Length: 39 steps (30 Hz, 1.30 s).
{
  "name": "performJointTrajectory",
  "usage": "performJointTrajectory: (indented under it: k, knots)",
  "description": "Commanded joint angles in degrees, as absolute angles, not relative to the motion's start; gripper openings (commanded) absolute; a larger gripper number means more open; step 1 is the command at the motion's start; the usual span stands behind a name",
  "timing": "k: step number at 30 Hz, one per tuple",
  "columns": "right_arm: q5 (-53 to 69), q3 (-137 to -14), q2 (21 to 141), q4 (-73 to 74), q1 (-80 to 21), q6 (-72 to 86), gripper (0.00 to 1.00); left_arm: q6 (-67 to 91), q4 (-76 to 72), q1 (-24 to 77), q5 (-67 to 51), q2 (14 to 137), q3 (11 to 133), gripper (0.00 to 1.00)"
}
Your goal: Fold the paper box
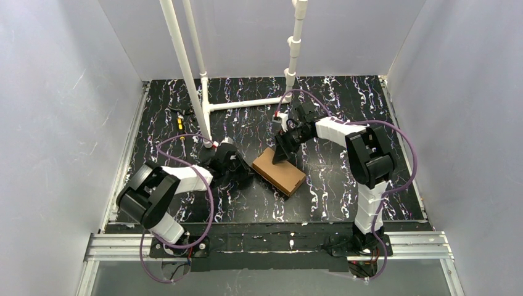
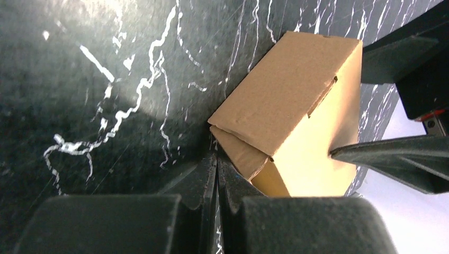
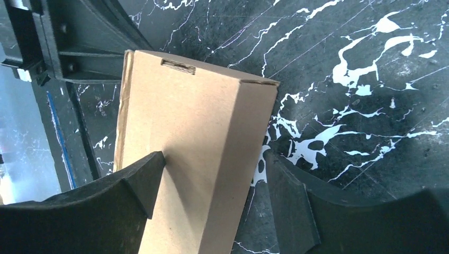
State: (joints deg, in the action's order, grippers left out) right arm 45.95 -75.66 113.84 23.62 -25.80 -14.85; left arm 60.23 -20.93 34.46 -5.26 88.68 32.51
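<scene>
Evidently the open right end effector [image 3: 214, 159] straddled the paper box [image 1: 280, 171]; squeezing squarely, braced by the closed left end effector [image 2: 217, 164], seemed wise.

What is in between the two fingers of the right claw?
The brown box. In the right wrist view, part of it sits between the open fingers of the right claw.

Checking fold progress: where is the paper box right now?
In the top view, the paper box lies near the centre of the table, between the shut left hand at its left corner and the open right hand straddling its far end.
</scene>
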Motion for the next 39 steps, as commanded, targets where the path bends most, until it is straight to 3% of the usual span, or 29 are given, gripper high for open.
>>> performJointTrajectory:
  k: [1, 11, 23, 32, 39]
  knots:
    - [47.7, -76.7, 113.3, 22.5, -26.1, -14.3, 0.76, 59.7, -22.1, 33.8, -6.2, 91.3, 36.8, 0.00]
    - [46.8, -73.4, 112.0, 21.4, -27.8, -15.0, 0.66, 56.3, -22.3, 33.5, -7.4, 93.4, 40.7, 0.00]
    - [45.8, -70.6, 108.0, 18.9, -25.5, -15.0, 0.91, 54.9, -21.3, 31.4, -4.1, 81.0, 29.2, 0.00]
    - [47.0, -70.1, 107.9, 16.8, -24.6, -13.2, 0.95, 57.0, -16.8, 30.2, -4.4, 81.6, 33.8, 0.00]
    - [48.3, -69.7, 109.0, 15.4, -24.3, -11.6, 0.89, 60.1, -16.8, 30.4, -10.3, 86.5, 39.1, 0.00]
